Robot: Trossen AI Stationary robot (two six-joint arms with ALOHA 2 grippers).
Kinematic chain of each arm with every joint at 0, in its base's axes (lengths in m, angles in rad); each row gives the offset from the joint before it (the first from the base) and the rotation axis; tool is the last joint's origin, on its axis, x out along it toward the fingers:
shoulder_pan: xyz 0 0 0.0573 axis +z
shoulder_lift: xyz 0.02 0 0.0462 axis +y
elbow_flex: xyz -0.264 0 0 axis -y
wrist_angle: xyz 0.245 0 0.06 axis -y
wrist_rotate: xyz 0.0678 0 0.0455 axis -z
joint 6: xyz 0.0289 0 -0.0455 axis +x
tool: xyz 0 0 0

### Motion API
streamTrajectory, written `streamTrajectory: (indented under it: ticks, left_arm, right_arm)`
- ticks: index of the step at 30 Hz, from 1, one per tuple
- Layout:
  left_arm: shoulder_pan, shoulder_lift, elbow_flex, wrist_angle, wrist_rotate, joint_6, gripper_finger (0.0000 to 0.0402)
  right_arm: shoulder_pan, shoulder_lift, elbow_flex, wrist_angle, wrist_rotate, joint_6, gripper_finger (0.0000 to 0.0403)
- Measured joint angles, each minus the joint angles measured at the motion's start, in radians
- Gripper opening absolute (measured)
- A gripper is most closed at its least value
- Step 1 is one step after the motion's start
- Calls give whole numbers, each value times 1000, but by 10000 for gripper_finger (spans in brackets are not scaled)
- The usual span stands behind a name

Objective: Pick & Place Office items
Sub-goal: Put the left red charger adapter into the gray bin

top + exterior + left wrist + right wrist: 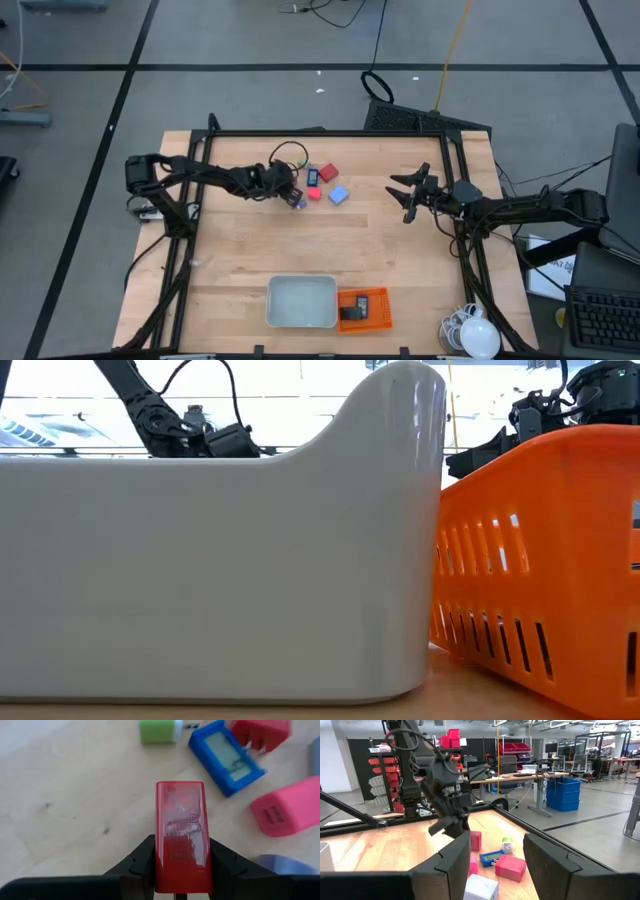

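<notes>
Past our right claw [495, 860], the left claw [451, 826] hangs over office items [492, 857] on the tabletop [380, 845].

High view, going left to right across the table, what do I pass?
Left gripper with its fingers shut on a red block, then the pink block, the pale blue block, and the right gripper with fingers apart over bare wood. The blue piece and red piece overlap these, so they are left out.
</notes>
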Motion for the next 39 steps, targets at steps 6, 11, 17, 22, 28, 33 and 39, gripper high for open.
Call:
streamTrajectory:
  ticks: [6, 11, 17, 22, 28, 33, 39]
  left_arm:
    - [-10, -113, 0, -15, 0, 58, 136]
    - [-42, -224, 0, -14, 40, 123, 121]
    - [-101, -339, 0, 4, 78, 186, 134]
    - [-166, -409, 1, 16, 78, 203, 132]
    - [-249, -455, 1, 26, 77, 196, 120]
    - [-327, -459, 1, 32, 76, 179, 138]
    - [-435, -459, 1, 66, 76, 177, 121]
  right_arm:
    - [0, 0, 0, -1, 0, 0, 171]
    - [0, 0, 0, 0, 0, 0, 171]
    - [0, 0, 0, 1, 0, 0, 171]
    - [0, 0, 0, -1, 0, 0, 171]
    - [0, 0, 0, -5, 0, 0, 171]
    - [0, 0, 0, -5, 0, -9, 171]
    - [0, 0, 0, -5, 0, -11, 171]
